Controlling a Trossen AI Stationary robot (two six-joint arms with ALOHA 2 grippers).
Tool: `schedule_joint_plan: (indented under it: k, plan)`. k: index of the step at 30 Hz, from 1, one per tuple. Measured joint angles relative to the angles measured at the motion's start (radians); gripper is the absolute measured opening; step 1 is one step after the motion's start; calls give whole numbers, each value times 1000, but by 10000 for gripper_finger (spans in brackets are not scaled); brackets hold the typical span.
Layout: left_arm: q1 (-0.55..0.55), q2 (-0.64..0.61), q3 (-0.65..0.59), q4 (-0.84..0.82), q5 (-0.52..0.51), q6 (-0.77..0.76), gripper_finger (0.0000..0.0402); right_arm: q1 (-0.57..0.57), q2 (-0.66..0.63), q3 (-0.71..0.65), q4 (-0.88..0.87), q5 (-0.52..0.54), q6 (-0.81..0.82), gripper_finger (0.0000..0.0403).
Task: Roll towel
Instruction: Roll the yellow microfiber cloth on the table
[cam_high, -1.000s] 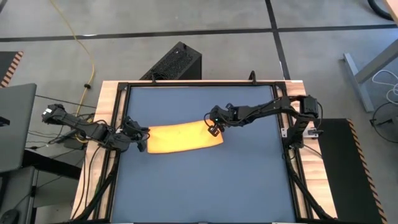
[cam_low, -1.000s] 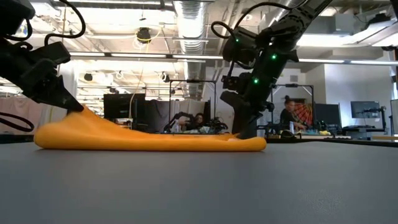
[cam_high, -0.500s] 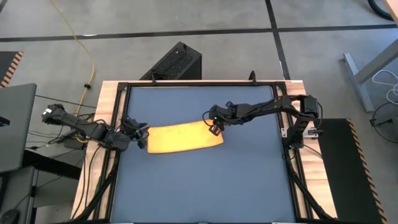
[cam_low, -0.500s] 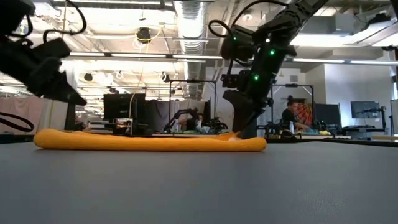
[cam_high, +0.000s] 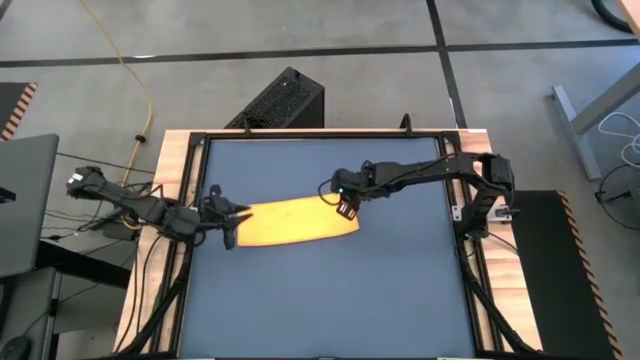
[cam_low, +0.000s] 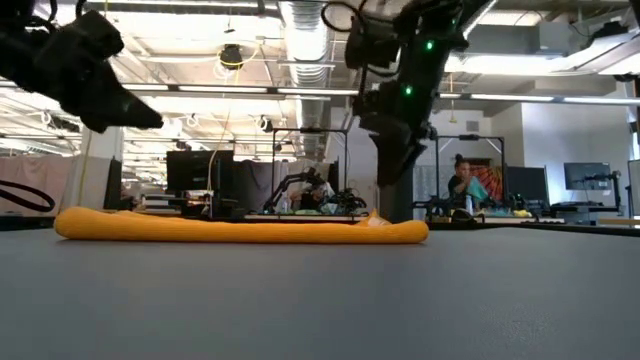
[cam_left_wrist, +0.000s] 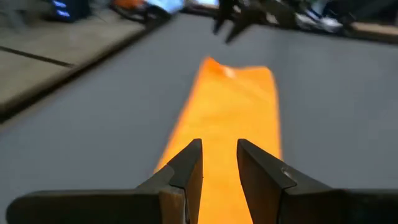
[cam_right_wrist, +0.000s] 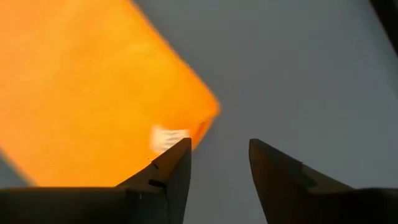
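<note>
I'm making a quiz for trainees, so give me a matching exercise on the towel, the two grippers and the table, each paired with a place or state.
Things:
1. towel
2. left gripper
3. right gripper
4. table

States:
A. blue-grey, mostly bare
B. open, raised above the towel's right end
C. lying flat, held by nothing
D. open, above the towel's left end

Pairs: 1-C, 2-D, 3-B, 4-A

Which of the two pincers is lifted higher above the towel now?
The left pincer looks higher above the towel, over its left end. The right pincer also hangs clear, over the right end. Both stand open.
</note>
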Motion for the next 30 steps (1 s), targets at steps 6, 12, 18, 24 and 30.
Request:
schedule_joint_plan:
  k: [6, 12, 18, 24, 30]
  plan:
    - [0, 107, 0, 25, 123, 17, 90, 115, 0, -10, -21, 0, 36, 174]
    - [1, 288, 0, 186, 163, 106, 94, 207, -1, -85, 41, 35, 238, 173]
    - [1, 482, 0, 225, 178, 102, 114, 229, 0, -179, 162, 63, 297, 189]
    - [-1, 571, 0, 239, 228, 147, 117, 272, 7, -204, 167, 88, 48, 200]
    - [-1, 572, 0, 259, 318, 238, 117, 306, 7, -203, 191, 83, -129, 200]
